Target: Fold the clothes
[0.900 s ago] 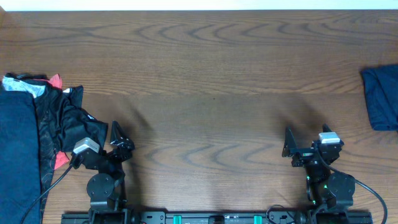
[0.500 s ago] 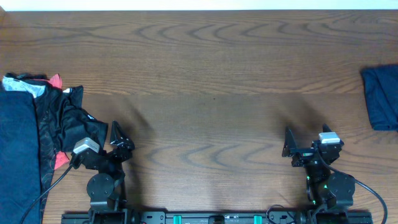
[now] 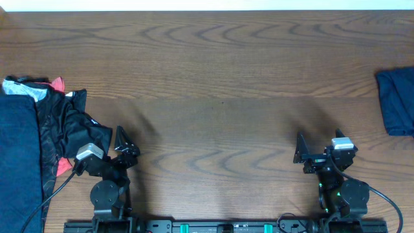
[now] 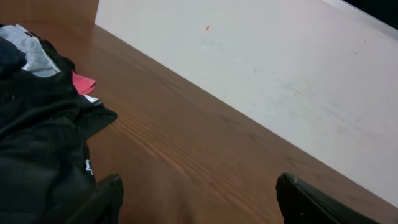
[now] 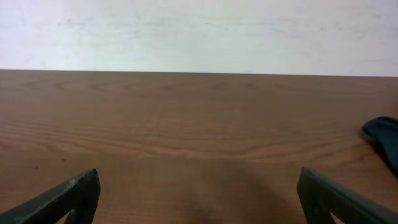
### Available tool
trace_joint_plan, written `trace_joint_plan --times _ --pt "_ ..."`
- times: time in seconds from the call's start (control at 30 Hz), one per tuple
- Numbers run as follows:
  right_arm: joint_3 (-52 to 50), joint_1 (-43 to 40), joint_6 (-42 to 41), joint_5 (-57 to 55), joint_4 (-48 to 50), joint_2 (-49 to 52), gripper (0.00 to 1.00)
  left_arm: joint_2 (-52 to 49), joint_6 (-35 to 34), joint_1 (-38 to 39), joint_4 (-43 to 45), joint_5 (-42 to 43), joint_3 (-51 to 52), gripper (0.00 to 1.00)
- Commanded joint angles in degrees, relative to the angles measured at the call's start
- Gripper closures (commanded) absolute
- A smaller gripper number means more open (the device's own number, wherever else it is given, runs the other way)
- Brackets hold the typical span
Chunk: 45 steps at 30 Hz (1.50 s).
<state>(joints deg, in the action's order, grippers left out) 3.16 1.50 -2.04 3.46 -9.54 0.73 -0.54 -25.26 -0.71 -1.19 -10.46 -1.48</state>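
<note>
A folded navy-blue garment (image 3: 396, 102) lies at the table's right edge; its corner shows in the right wrist view (image 5: 384, 137). A navy-blue garment (image 3: 18, 162) lies spread at the far left, next to a crumpled black pile with red and white bits (image 3: 71, 129), which also shows in the left wrist view (image 4: 37, 130). My left gripper (image 3: 121, 144) is open and empty, raised at the front left, just right of the pile (image 4: 199, 202). My right gripper (image 3: 300, 154) is open and empty at the front right, above bare wood (image 5: 199, 199).
The wooden table (image 3: 220, 97) runs between the two garment heaps. A white wall (image 5: 199, 31) stands behind the far edge. The arm bases (image 3: 107, 194) (image 3: 343, 197) sit at the front edge.
</note>
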Motion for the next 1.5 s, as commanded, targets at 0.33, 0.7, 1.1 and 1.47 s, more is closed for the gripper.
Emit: trace_joint_plan --times 0.33,0.7,1.1,1.47 --pt "-0.44 -0.46 1.05 0.42 0.11 -0.35 0.01 0.31 0.76 -0.20 -1.97 -0.63 1.25 0.20" --pt "-0.44 -0.46 1.05 0.42 0.11 -0.35 0.01 -1.49 0.79 -0.17 -2.43 3.80 1.20 0.20" --pt "-0.44 -0.46 1.05 0.42 0.11 -0.35 0.01 -18.43 0.76 -0.20 -4.61 17.07 -4.92 0.20" --pt "-0.44 -0.46 1.03 0.42 0.11 -0.35 0.01 -52.26 10.64 -0.20 -30.10 17.03 -39.32 0.19"
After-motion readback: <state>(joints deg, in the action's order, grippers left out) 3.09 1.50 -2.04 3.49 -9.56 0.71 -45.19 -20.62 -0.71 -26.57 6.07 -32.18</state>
